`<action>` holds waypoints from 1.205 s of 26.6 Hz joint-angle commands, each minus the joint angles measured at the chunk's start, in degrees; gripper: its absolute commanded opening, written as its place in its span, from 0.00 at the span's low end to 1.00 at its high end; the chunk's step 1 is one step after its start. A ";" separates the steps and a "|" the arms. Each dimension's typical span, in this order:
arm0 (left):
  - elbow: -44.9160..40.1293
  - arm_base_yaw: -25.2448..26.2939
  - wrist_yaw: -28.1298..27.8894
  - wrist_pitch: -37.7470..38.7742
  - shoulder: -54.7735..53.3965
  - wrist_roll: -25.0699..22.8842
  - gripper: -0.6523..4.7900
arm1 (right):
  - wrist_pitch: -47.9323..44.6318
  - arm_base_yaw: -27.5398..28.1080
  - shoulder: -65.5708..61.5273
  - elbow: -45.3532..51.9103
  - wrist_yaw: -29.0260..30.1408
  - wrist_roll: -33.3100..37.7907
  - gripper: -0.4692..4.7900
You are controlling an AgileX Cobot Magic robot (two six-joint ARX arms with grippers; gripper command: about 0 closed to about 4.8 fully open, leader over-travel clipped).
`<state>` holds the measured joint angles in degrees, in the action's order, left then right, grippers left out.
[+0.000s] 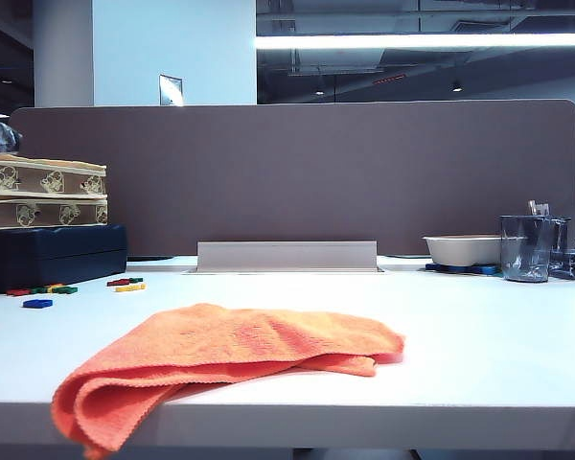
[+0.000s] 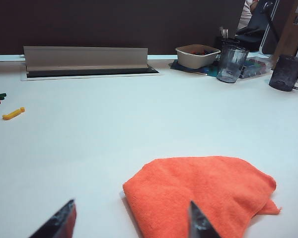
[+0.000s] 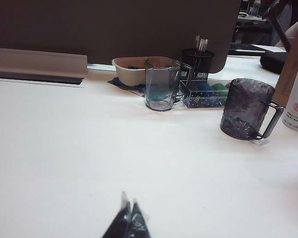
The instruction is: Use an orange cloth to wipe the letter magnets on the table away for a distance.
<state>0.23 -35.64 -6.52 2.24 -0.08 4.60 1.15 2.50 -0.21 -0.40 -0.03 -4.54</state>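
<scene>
- Orange cloth [image 1: 225,359] lies crumpled on the white table [image 1: 479,335], one fold hanging over the front edge.
- Small letter magnets [image 1: 53,288] in red, green, blue and yellow lie scattered at the far left, well apart from the cloth.
- Left gripper [image 2: 131,220] hovers well above the table, fingers spread wide, holding nothing.
- Right gripper [image 3: 127,223] sits over bare table with its tips pressed together, empty.
- Clear cup [image 3: 160,84] and dark mug [image 3: 246,109] stand at the far right.
</scene>
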 commanded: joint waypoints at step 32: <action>0.15 17.88 6.91 -2.78 -0.02 -1.16 0.11 | -0.74 0.00 0.22 0.44 -0.22 0.07 0.08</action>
<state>0.25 -19.38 -1.83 0.21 -0.08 3.49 1.15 2.48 -0.21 -0.40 -0.01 -4.54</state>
